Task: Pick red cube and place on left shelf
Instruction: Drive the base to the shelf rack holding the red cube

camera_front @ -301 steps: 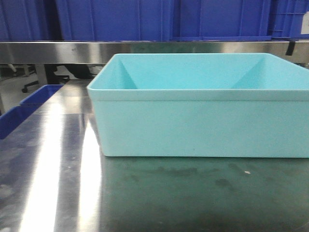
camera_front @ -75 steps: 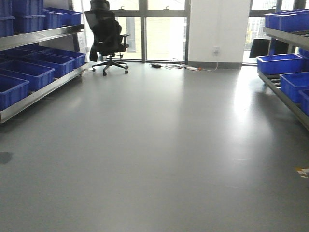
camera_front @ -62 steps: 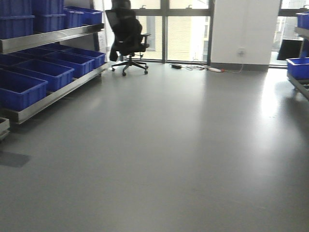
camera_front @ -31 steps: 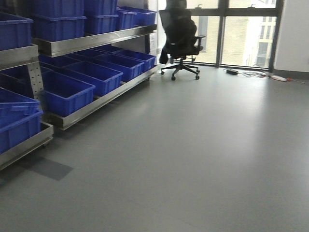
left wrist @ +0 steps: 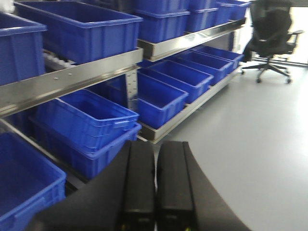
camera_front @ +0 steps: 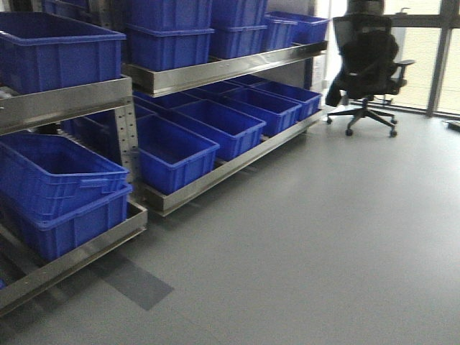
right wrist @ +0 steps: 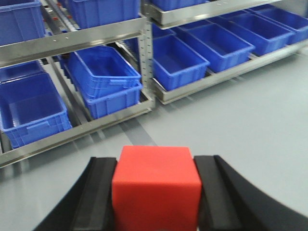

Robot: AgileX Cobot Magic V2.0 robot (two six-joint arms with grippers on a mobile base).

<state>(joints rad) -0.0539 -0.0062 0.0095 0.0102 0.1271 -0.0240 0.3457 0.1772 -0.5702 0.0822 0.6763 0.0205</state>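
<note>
Right wrist view gives us the right hand pinching the red cube between its two black fingers; each finger lies flat against one side face of the cube, so the hand is spread only as wide as the block. The cube sits at 6 o'clock in that view, held above the grey floor and apart from the rack; the left shelf, with its steel front rail, runs from 9 o'clock round to 1 o'clock, loaded with blue crates. In the left wrist view we see the left hand at 6 o'clock, its fingers pressed together with only a thin seam between them; the left shelf stands at 10 o'clock. In the front-facing view we find the left shelf filling 9 to 12 o'clock; a black office chair stands at 1 o'clock.
</note>
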